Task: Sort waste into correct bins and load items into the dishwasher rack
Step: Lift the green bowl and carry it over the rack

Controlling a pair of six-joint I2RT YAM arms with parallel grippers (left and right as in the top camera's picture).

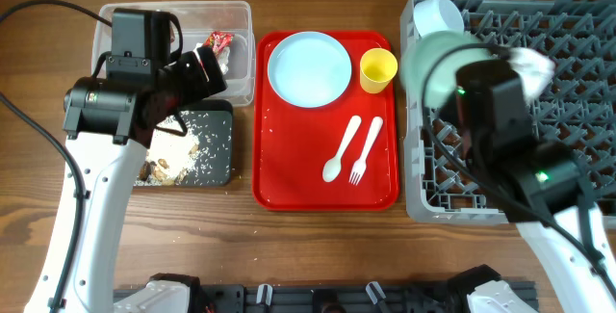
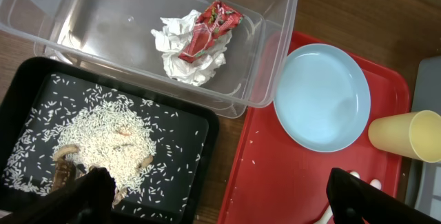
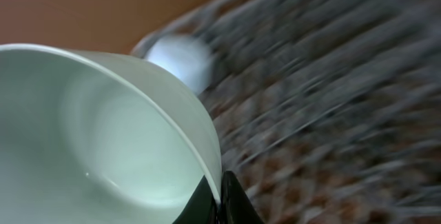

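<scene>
Overhead: right gripper pinches the rim of a mint bowl over the grey rack
Jaws of the left gripper spread wide above the black tray

Red serving tray lies flat mid-table; brown wooden table, grain running left-right
</scene>
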